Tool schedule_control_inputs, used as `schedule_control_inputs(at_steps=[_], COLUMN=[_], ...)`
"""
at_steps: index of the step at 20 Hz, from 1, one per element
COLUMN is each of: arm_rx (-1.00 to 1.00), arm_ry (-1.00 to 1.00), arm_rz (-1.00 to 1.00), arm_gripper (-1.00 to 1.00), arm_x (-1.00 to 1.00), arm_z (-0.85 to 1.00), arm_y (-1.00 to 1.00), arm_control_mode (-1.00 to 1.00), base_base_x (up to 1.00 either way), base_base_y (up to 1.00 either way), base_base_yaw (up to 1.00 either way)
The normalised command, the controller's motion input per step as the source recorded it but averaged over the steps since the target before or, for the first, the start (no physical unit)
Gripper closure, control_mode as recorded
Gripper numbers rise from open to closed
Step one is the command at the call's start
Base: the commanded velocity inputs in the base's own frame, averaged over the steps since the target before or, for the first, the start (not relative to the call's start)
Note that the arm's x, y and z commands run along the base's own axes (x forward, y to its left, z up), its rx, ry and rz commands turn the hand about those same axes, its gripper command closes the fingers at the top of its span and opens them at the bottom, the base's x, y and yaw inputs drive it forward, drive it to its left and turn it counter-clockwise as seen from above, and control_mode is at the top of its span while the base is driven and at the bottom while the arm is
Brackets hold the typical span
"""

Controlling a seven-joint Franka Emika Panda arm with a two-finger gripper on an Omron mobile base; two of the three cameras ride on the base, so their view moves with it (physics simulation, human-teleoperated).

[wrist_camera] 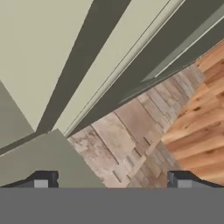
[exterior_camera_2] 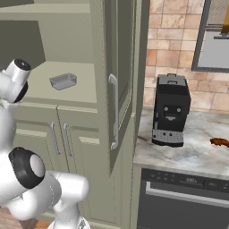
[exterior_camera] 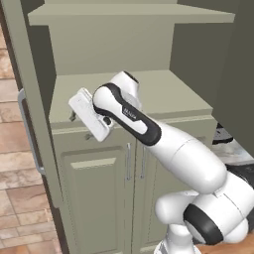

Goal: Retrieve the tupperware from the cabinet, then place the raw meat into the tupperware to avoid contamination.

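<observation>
The tupperware (exterior_camera_2: 62, 81), a small pale see-through box, sits on the shelf of the open sage-green cabinet (exterior_camera_2: 82, 134). My white hand (exterior_camera: 90, 116) hovers at the shelf's front left corner, turned away from the shelf toward the open left door (exterior_camera: 30, 149). In the hand view my gripper (wrist_camera: 111, 180) is open, its fingertips (wrist_camera: 41, 180) far apart with nothing between them, facing door edges, brick wall and wooden floor. The raw meat (exterior_camera_2: 220, 142), a reddish-brown lump, lies far right on the marble counter (exterior_camera_2: 188, 156).
The right cabinet door (exterior_camera_2: 117, 89) stands open between shelf and counter, its silver handle (exterior_camera_2: 114, 112) sticking out. A black coffee machine (exterior_camera_2: 171, 109) stands on the counter above the dark dishwasher (exterior_camera_2: 183, 197). Closed lower cabinet doors (exterior_camera: 99, 183) are below the shelf.
</observation>
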Motion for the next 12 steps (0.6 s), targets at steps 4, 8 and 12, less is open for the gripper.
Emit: schedule_control_inputs(at_steps=[4, 8, 12], arm_rx=[-0.09, -0.13, -0.16], arm_ry=[-0.06, 0.03, 0.0], arm_rz=[-0.21, -0.26, -0.31], arm_gripper=[-1.0, -1.0, -1.0], arm_x=[0.35, 0.53, 0.41], arm_z=[-0.11, 0.03, 0.01], arm_y=[-0.44, -0.15, -0.1], arm_control_mode=[-1.0, -1.0, -1.0], base_base_x=[0.0, 0.0, 0.0], base_base_y=[0.0, 0.0, 0.0], base_base_yaw=[0.0, 0.0, 0.0])
